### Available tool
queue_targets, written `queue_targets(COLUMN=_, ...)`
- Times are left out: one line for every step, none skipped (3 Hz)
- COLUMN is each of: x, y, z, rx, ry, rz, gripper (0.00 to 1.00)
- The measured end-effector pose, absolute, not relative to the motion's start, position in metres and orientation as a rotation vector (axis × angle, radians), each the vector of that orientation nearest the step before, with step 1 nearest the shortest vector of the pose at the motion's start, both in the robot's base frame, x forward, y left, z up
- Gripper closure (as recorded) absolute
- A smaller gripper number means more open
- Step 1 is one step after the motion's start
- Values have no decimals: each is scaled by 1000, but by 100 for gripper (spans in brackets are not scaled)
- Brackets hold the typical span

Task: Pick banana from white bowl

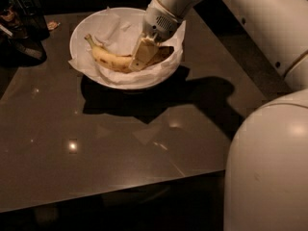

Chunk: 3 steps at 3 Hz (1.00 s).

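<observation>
Camera view showed the gripper [141, 59] down inside the white bowl [80, 26], at the right-hand half of the banana [108, 59], tool body tilted in from upper right. Banana hung in the gripper above the crumpled white paper [115, 28] lining the bowl, stem end toward upper left, dark blotchy end under the tool. Tool had closed on the fruit. Banana looked to be held and being lifted off the paper. Bowl sat near the far edge of the dark glossy table [96, 143]; dark clutter [19, 13] at far left, well apart from the bowl. Arm [260, 18] came in from the right. Judged step: lift. To do it well: squeeze across the banana's narrow width, gently, since ripe fruit bruises and slips. Raise straight up until above the rim before any sideways travel. Grasp sat off-centre toward one end, so the free stem end would likely droop; slow lift advised. Paper could snag and ride up with the fruit, or tug the bowl; watch for that.
</observation>
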<state>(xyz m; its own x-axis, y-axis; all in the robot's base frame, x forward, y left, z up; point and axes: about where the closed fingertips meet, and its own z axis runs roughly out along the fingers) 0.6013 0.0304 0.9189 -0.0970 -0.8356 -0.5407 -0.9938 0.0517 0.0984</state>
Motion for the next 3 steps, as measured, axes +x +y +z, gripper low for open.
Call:
queue_targets(x=601, y=30, z=919, rx=-1842, ry=1998, rz=650, gripper=100)
queue_targets(x=575, y=36, z=937, rx=-1847, ry=1944, rz=690, gripper=100)
queue_targets(x=532, y=39, z=957, rx=-1842, ry=1904, rz=734, gripper=100)
